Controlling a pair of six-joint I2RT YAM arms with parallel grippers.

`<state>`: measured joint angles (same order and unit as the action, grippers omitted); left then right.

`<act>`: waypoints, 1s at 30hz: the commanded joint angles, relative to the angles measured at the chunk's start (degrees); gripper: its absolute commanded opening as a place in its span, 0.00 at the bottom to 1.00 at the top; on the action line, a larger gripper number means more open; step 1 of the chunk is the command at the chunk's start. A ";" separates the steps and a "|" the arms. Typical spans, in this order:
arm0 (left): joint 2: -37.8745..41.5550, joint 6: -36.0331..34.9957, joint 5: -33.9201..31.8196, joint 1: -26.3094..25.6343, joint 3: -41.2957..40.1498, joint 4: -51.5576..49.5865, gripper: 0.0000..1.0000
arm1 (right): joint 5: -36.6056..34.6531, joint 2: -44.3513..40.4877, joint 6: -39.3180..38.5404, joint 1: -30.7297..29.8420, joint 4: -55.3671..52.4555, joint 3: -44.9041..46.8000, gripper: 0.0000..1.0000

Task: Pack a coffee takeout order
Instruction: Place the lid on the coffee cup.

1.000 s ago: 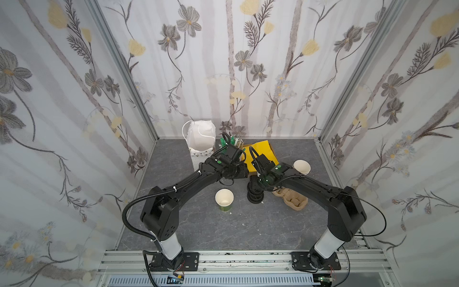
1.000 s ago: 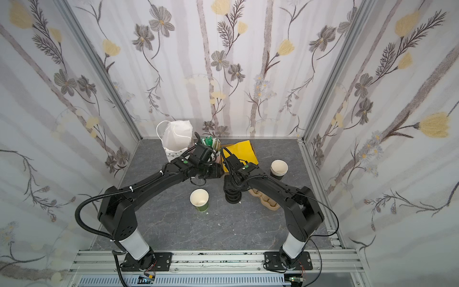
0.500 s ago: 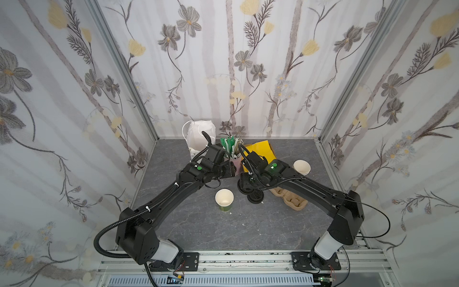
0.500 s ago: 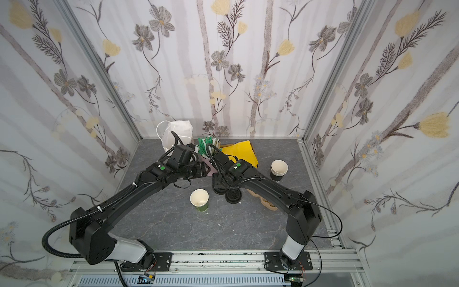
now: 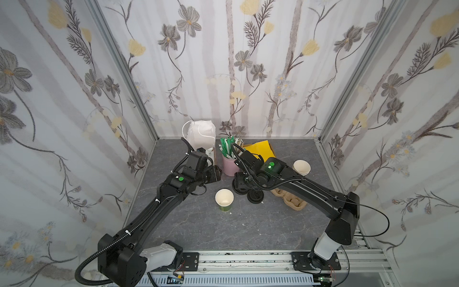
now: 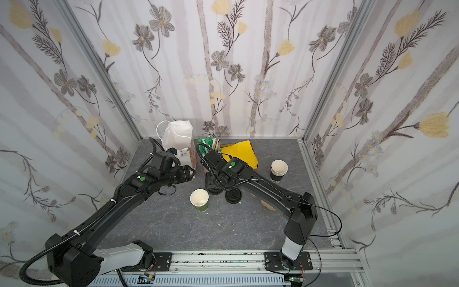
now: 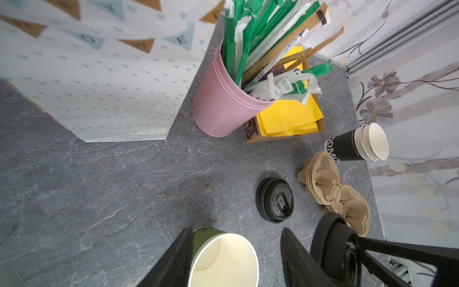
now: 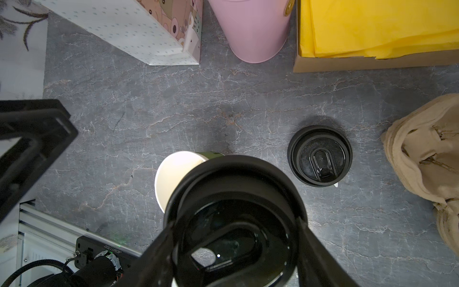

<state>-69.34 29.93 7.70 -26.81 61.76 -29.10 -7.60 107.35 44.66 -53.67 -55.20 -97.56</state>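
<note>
The green paper cup (image 5: 224, 203) (image 6: 199, 200) stands open-topped and lidless on the grey table. My right gripper (image 5: 239, 184) (image 8: 236, 223) is shut on a black plastic lid (image 8: 236, 179), held just beside and above the cup's rim. Another black lid (image 5: 255, 197) (image 8: 320, 155) lies on the table. My left gripper (image 5: 215, 174) (image 7: 234, 261) hangs open and empty behind the cup (image 7: 223, 258). Yellow napkins (image 5: 258, 149) (image 7: 288, 116) lie in a cardboard box. Tan and green wrapped sticks (image 7: 285, 47) stand in a pink cup (image 7: 218, 104).
A stack of black cups (image 5: 301, 169) stands at the back right. The tan pulp carrier (image 5: 290, 201) (image 8: 427, 159) lies under my right arm. A white patterned gift bag (image 7: 87, 74) stands at the back left.
Both grippers have moved leftward and up. The right one has carried its lid up and a little toward the green cup.
</note>
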 commanded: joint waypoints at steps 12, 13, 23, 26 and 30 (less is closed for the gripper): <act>2.76 -0.27 -0.49 3.20 -4.35 0.28 0.60 | -1.50 5.11 1.07 -1.66 -3.97 -10.61 0.63; 2.96 -0.07 -0.46 3.42 -4.62 0.30 0.60 | -1.39 5.43 0.96 -1.70 -4.25 -11.30 0.63; 4.37 0.29 -0.23 4.91 -6.77 0.19 0.60 | -0.72 8.94 0.04 -2.39 -6.32 -18.26 0.63; 4.96 0.17 -0.32 5.20 -7.57 0.11 0.60 | -0.51 9.87 -0.10 -2.85 -6.58 -19.47 0.63; 5.20 0.29 -0.32 5.63 -8.23 0.10 0.60 | -0.14 11.06 -0.25 -3.44 -6.78 -20.97 0.63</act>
<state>-64.45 29.95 7.73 -21.39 53.87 -29.34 -7.84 117.56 44.47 -56.75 -62.15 -117.40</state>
